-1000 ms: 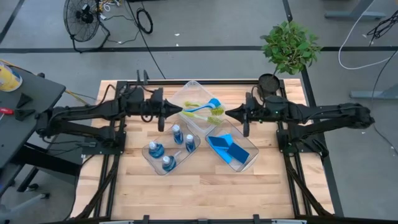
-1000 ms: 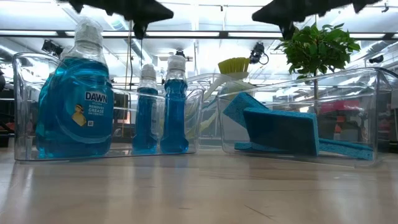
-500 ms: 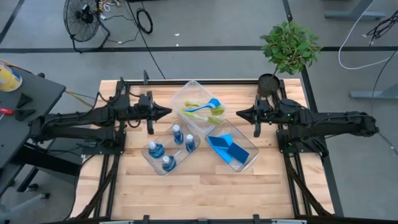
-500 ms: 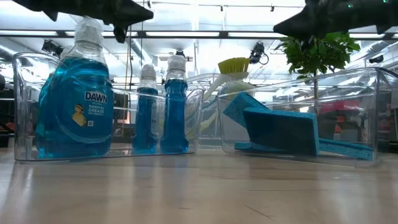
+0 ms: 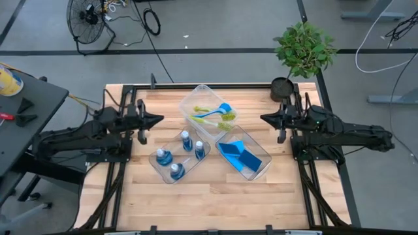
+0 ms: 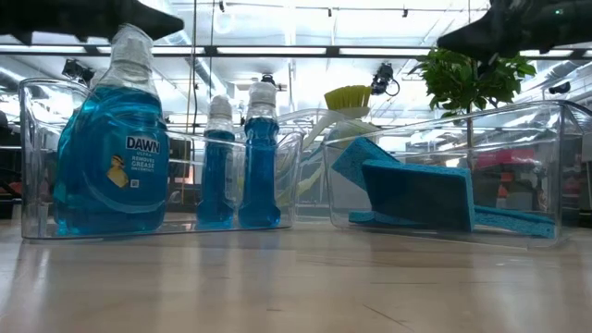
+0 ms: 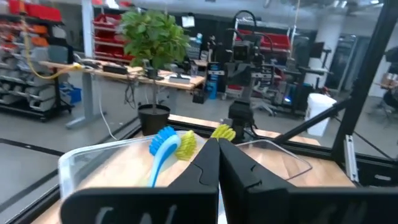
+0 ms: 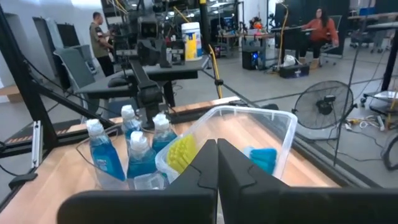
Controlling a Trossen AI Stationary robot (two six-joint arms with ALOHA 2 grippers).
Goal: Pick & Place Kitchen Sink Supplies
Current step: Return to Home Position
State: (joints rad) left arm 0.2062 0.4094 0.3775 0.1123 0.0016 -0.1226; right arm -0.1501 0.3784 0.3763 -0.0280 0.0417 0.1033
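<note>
While left fingers, right fingers clenched empty: bottles, brushes, sponges in separate bins.

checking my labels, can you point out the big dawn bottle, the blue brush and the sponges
dawn bottle [image 6: 92, 162]: low view, on its blue-filled body
blue brush [image 7: 163, 140]: left wrist view, on its bristle head
sponges [image 6: 421, 196]: low view, on the front sponge's face
</note>
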